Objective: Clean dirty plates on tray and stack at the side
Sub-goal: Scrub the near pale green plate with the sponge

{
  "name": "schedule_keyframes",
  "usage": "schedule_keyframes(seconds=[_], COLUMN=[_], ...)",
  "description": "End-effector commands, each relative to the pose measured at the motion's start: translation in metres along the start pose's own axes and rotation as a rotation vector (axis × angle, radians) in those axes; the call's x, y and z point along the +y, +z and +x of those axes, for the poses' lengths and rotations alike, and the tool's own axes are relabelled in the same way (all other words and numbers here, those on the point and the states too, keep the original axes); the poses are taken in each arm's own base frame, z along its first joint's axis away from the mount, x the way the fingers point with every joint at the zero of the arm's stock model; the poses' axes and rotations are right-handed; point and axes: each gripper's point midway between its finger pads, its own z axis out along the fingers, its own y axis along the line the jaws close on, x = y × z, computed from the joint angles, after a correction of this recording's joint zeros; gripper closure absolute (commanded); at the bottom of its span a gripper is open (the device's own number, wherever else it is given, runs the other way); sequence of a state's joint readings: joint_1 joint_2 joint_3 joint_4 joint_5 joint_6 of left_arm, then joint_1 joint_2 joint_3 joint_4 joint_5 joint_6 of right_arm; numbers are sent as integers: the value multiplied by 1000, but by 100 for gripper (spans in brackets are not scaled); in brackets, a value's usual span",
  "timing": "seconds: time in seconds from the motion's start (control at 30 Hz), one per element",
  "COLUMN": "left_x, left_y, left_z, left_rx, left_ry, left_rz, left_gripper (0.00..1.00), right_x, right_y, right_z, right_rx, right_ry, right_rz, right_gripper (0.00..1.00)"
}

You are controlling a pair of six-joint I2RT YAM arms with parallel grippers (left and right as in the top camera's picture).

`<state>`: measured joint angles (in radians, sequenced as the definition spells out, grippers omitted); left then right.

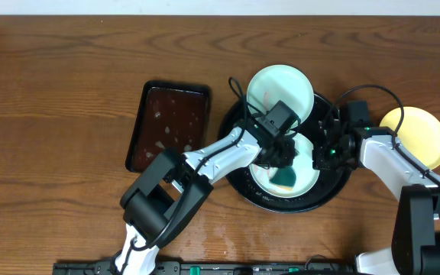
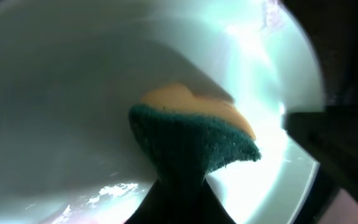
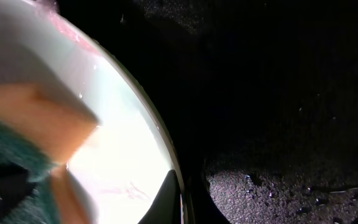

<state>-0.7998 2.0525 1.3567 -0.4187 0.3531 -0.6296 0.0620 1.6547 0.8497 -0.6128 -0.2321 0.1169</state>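
One mint-white plate [image 1: 302, 182] lies in the round black tray [image 1: 239, 172]. My left gripper [image 1: 281, 159] is shut on a teal and yellow sponge [image 1: 284, 178] and presses it onto this plate. In the left wrist view the sponge [image 2: 194, 137] is held between the gripper's fingers against the plate [image 2: 61, 106]. My right gripper [image 1: 328, 155] is shut on the plate's right rim; the right wrist view shows the rim [image 3: 138, 112] between its fingers [image 3: 182, 199]. A second mint-white plate [image 1: 281, 90] rests on the tray's far rim. The pale yellow plate [image 1: 418, 137] lies on the table at the right.
A dark brown rectangular tray [image 1: 168, 126] with wet spots lies left of the black tray. The wooden table [image 1: 52, 114] extends to the left. The black tray floor [image 3: 278, 124] in the right wrist view is wet.
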Motion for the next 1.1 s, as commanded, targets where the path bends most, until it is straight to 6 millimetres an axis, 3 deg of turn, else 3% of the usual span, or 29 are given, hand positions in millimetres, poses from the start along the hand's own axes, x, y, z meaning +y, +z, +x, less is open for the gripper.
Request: schedule_keyframes(seconds=[0.0, 0.23, 0.33, 0.43, 0.57, 0.7, 0.8, 0.87, 1.07], left_x=[71, 130, 139, 137, 103, 36, -11, -25, -34], left_y=[8, -46, -64, -64, -35, -6, 0, -1, 6], left_z=[-3, -26, -32, -35, -34, -29, -23, -20, -4], left_rx=[-28, -149, -177, -192, -153, -75, -18, -4, 27], left_ry=[-29, 64, 89, 88, 58, 56, 46, 33, 34], left_rz=[-277, -710, -815, -807, -570, -179, 74, 135, 133], left_gripper=[93, 93, 93, 92, 92, 92, 92, 92, 92], right_x=[3, 5, 3, -2, -3, -3, -3, -3, -3], right_y=[0, 1, 1, 1, 0, 0, 0, 0, 0], right_z=[-2, -2, -2, -1, 0, -1, -1, -1, -1], right_rx=[0, 0, 2, 4, 5, 4, 2, 2, 2], right_ry=[-8, -14, -13, -5, -4, -5, -6, -5, -5], right_rz=[-3, -2, 7, 36, 43, 43, 42, 42, 42], right_gripper=[99, 99, 99, 99, 99, 99, 99, 99, 99])
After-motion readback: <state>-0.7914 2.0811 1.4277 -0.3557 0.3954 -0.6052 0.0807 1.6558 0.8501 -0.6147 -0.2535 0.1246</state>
